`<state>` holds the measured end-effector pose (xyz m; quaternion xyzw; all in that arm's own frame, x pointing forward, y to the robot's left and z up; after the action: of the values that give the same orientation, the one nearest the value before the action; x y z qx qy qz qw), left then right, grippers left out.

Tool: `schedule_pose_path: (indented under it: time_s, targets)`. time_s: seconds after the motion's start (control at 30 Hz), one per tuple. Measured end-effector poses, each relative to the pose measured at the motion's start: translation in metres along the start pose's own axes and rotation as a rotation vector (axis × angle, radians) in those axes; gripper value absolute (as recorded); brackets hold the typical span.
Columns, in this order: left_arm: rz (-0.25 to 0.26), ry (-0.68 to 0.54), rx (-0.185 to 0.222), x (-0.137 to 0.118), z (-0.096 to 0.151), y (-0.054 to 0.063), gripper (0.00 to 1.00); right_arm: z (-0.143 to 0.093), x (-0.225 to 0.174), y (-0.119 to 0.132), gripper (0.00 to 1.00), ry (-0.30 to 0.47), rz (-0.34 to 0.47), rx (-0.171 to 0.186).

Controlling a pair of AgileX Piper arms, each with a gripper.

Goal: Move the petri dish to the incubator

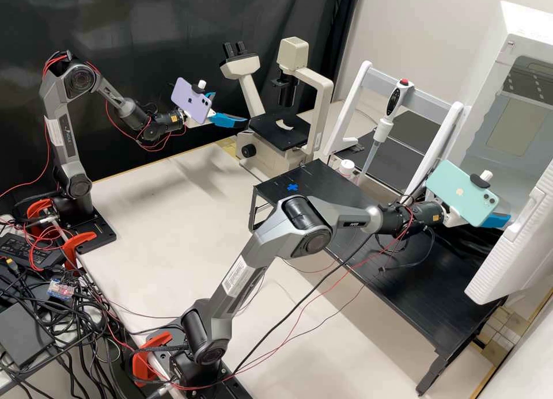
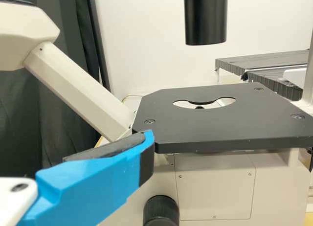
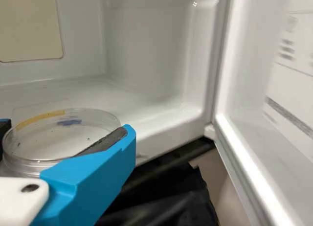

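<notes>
Petri dish (image 3: pixel 44 140), clear, with a yellow strip and a blue mark, sits pinched between the two fingers of the right gripper (image 1: pixel 496 221), at the open mouth of the white incubator (image 1: pixel 496 71); incubator door (image 1: pixel 510 249) stands open beside it. Below the right gripper: a black bench stand (image 1: pixel 397 295). Behind the stand, a pipette (image 1: pixel 381 131) hangs upright on a rack. Left gripper (image 1: pixel 230 108) is empty, fingers spread, near the microscope (image 1: pixel 259 157) stage (image 2: pixel 220 135).
</notes>
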<state>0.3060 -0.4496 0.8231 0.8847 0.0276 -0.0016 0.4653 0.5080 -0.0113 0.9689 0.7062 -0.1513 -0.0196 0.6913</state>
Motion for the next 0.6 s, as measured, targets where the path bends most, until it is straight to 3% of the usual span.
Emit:
schedule_pose_path:
  time_s: [0.1,0.2,0.27,0.6]
  targets:
    - [0.000,0.000,0.000,0.000,0.000,0.000,1.00,-0.003,0.011,-0.004,0.00,-0.017,0.014,0.010]
    - [0.000,0.000,0.000,0.000,0.000,0.000,1.00,-0.002,0.018,-0.006,0.00,-0.038,0.016,-0.004]
    - [0.000,0.000,0.000,0.000,0.000,0.000,1.00,-0.001,0.023,-0.007,0.00,-0.052,0.022,0.013]
    - [0.000,0.000,0.000,0.000,0.000,0.000,1.00,0.007,0.039,-0.016,0.00,-0.109,-0.002,-0.021]
